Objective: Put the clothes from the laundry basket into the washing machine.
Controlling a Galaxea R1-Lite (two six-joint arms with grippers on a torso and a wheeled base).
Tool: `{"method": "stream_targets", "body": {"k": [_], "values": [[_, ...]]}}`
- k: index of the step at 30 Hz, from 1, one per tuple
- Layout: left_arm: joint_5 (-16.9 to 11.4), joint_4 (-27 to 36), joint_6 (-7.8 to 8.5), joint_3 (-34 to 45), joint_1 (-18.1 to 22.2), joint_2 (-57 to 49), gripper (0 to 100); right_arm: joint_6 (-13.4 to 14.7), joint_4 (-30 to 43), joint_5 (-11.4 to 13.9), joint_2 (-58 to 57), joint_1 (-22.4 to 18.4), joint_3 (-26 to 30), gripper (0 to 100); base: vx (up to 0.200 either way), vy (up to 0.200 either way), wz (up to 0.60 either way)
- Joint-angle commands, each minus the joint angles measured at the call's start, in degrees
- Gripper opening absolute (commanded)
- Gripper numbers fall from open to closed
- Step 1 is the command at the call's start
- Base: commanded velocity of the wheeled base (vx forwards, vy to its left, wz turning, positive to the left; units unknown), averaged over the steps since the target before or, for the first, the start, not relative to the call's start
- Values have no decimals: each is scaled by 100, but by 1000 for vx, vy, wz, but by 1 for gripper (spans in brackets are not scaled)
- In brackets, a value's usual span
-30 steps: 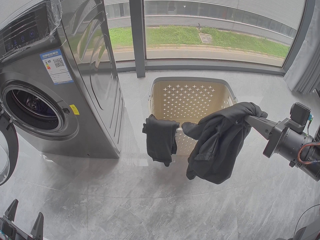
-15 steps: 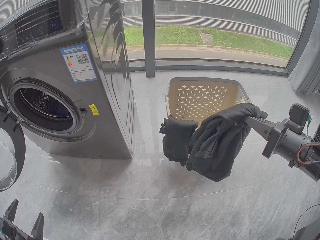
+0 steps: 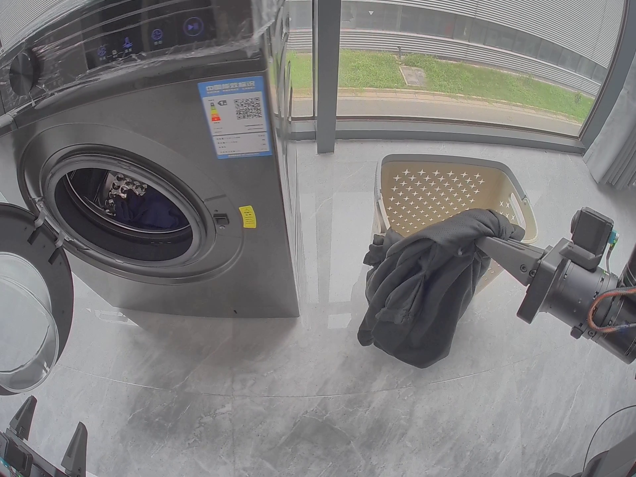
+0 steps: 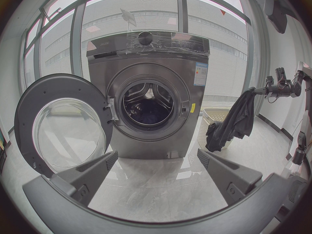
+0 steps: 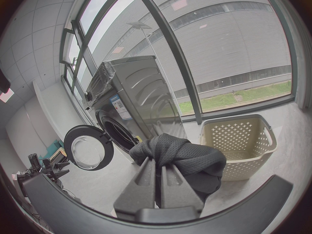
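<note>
Dark grey garment (image 3: 417, 293) dangles limp from the right gripper (image 3: 495, 242), jaws clamped on it, before the cream laundry basket (image 3: 450, 161). Grey washing machine (image 3: 265, 246) stands with door (image 3: 30, 313) swung open, blue clothes (image 3: 151, 212) inside

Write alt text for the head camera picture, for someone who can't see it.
The right gripper holds a dark garment hanging above the floor in front of a beige basket. To its left stands a grey washer, its door open and blue cloth in the drum.
</note>
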Motion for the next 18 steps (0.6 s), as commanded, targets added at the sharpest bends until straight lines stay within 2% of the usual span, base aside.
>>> {"method": "stream_targets", "body": {"k": [1, 4, 8, 14, 18], "values": [[-2, -1, -15, 84, 0, -90, 100, 36, -17, -4, 20, -7, 0, 0, 0, 200, 0], [-2, -1, -15, 84, 9, -90, 100, 54, -61, -4, 64, -25, 9, 0, 0, 200, 0], [16, -1, -33, 84, 9, -90, 100, 45, -501, -12, 293, -78, 44, 0, 0, 200, 0], [33, -1, -59, 84, 9, -90, 100, 45, -553, -4, 310, -69, 53, 0, 0, 200, 0], [33, -1, -68, 84, 9, -90, 100, 36, -553, -4, 310, -43, 53, 0, 0, 0, 0]]}}
